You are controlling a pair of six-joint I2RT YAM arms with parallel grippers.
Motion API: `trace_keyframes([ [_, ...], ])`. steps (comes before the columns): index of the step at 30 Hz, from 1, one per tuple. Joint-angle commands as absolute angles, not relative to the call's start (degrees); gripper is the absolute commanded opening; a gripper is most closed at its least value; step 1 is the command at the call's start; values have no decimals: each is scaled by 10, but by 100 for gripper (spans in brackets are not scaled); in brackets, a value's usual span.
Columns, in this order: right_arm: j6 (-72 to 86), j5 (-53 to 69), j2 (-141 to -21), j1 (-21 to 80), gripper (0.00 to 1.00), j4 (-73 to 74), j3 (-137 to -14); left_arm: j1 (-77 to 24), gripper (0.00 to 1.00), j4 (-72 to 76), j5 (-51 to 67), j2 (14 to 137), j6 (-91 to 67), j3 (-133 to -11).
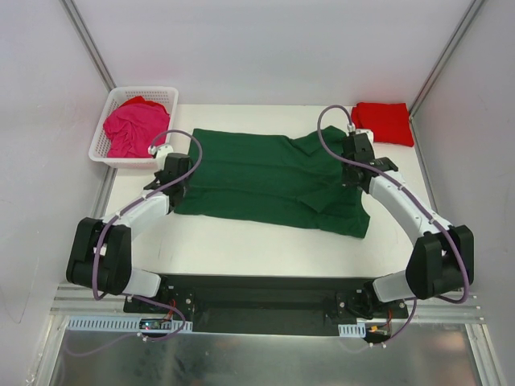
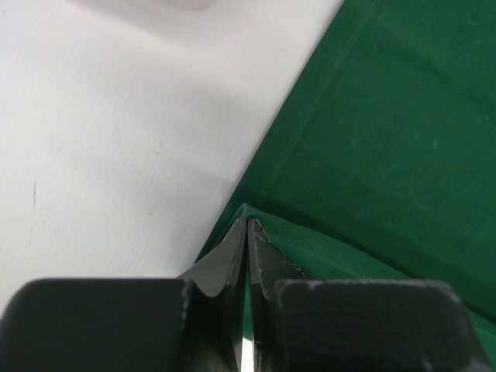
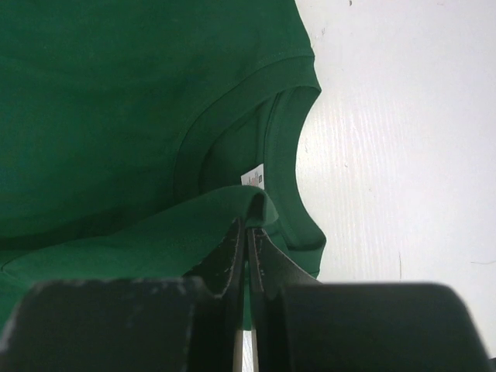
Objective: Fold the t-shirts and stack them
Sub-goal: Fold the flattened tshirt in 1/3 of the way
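The dark green t-shirt (image 1: 265, 181) is laid lengthwise, left to right, across the counter (image 1: 241, 245), its hem edge gripped in the clenched left claw (image 2: 246, 226) and a fold by the collar gripped in the clenched right claw (image 3: 248, 225), each end held by the nearer arm.
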State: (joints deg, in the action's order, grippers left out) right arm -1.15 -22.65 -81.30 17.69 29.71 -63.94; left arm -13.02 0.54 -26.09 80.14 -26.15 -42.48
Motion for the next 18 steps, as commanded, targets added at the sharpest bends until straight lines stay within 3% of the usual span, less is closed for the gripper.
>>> trace_keyframes([
  [1, -19, -234, -824, 173, 1, 279, -658, -125, 0, 25, -284, 815, -254, -460],
  [15, -28, -243, -838, 171, 4, 277, -676, -125, 1, 31, -294, 855, -237, -499],
  [18, -27, -244, -833, 171, 47, 278, -676, -125, 42, 31, -306, 860, -234, -507],
])
